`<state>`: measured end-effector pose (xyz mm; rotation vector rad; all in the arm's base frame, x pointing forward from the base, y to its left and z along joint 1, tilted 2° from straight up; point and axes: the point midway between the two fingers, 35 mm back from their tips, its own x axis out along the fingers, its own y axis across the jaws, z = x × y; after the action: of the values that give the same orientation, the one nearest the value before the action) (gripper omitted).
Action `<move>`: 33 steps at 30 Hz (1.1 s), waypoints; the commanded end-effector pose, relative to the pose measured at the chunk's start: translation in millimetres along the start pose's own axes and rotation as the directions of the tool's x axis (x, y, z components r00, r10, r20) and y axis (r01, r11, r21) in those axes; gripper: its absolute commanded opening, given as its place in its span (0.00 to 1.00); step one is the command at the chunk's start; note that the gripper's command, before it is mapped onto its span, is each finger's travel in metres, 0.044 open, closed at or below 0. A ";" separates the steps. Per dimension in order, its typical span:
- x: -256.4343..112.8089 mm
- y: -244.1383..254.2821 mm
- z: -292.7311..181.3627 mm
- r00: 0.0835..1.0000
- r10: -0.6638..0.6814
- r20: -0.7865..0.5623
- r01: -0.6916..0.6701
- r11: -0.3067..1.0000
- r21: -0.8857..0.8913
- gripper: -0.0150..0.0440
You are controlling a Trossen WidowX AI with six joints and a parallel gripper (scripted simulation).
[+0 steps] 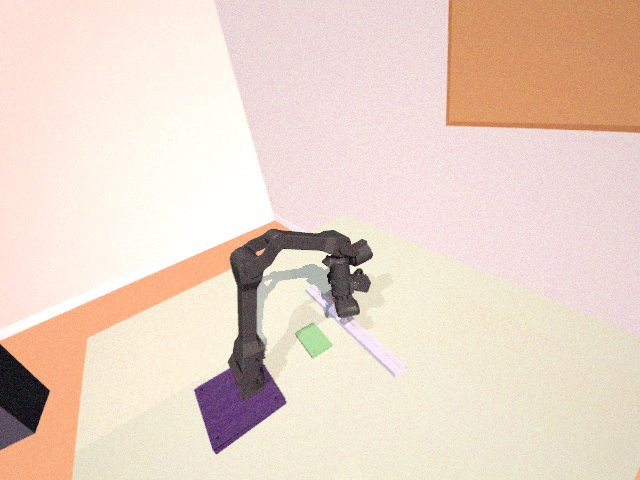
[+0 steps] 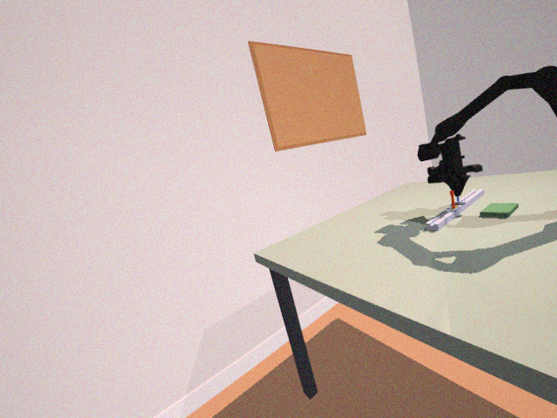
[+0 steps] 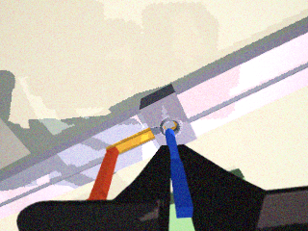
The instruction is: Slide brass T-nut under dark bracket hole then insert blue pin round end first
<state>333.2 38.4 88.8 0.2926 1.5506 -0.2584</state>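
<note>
Pale green tabletop (image 1: 491,372) (image 2: 341,265) is bearing the slotted rail (image 1: 374,347) (image 2: 439,222) (image 3: 217,98); the gripper (image 1: 345,316) (image 2: 458,194) (image 3: 172,152) is pinching the blue pin (image 2: 458,198) (image 3: 179,175) above the bracket (image 3: 161,113).

1 orange-brown board (image 1: 542,62) (image 2: 310,97) is mounted on a pale wall (image 1: 351,103) (image 2: 135,179). A black box-like object (image 1: 18,392) is cut off by the frame edge, seen from above beside the table (image 1: 491,392) (image 2: 359,252).
</note>
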 end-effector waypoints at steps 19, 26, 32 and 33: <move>16.7 -2.9 -1.7 1.000 -0.001 -0.012 0.001 1.000 0.002 0.00; 16.7 -0.1 -0.4 1.000 -0.001 -0.012 0.001 1.000 0.002 0.00; 16.6 0.6 1.0 1.000 -0.001 -0.012 0.001 1.000 0.002 0.00; 15.3 -0.6 0.1 1.000 -0.003 -0.006 0.003 1.000 0.001 0.00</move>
<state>333.4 38.2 73.5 0.2924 1.5568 -0.2606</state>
